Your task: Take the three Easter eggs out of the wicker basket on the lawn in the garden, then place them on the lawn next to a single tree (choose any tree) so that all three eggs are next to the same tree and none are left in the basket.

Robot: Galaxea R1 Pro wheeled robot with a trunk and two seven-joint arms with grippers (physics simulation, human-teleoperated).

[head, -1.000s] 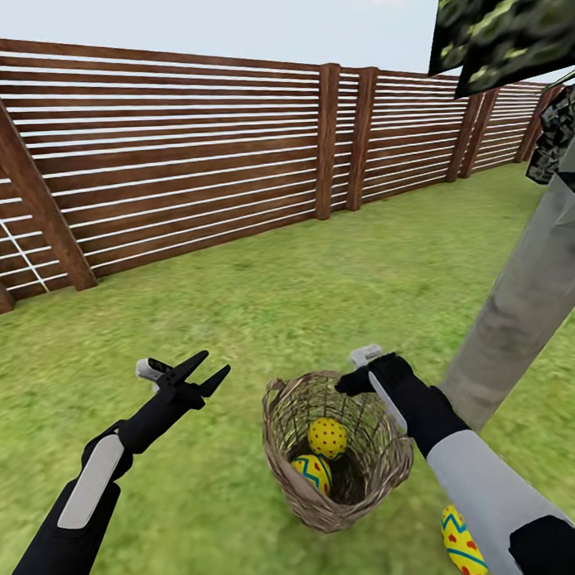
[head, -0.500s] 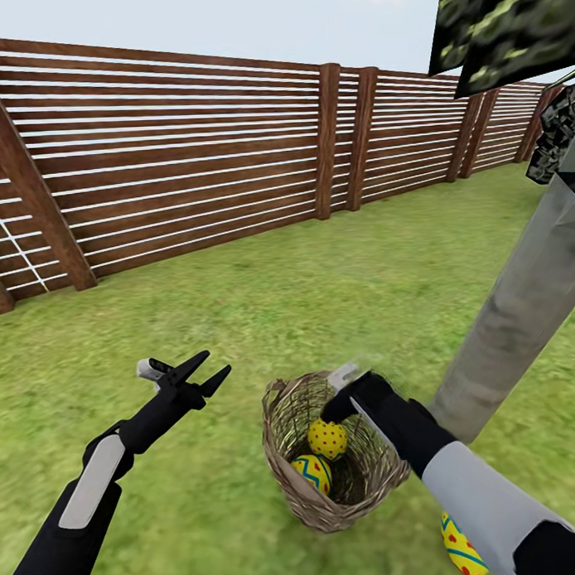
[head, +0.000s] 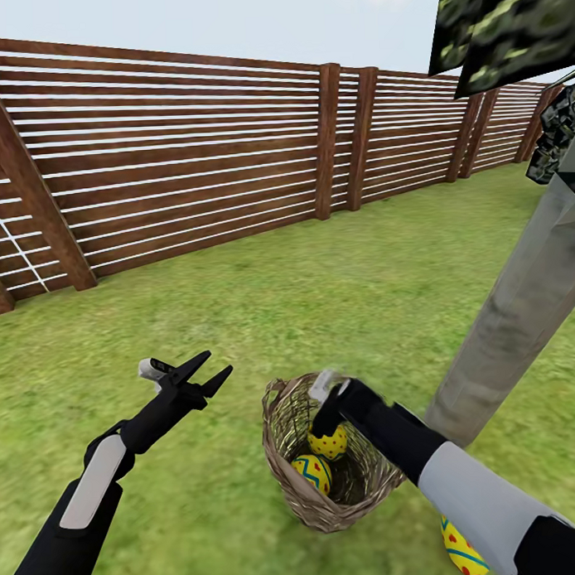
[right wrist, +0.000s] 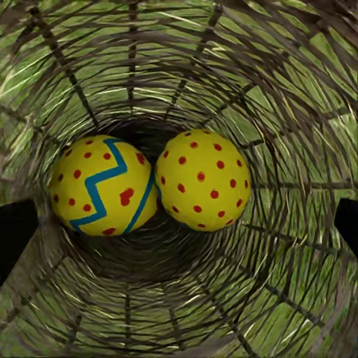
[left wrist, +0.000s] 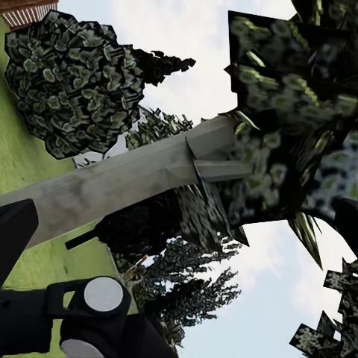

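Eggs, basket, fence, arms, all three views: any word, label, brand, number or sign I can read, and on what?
None: no readable text in any view.
The Easter eggs in the wicker basket carry only blue zigzags and red dots, as does the egg on the lawn.
The fence, the tree, the left pincer and the right pincer bear no markings.

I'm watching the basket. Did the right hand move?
Yes. The right gripper dipped down past the basket rim toward the eggs, drifting left.
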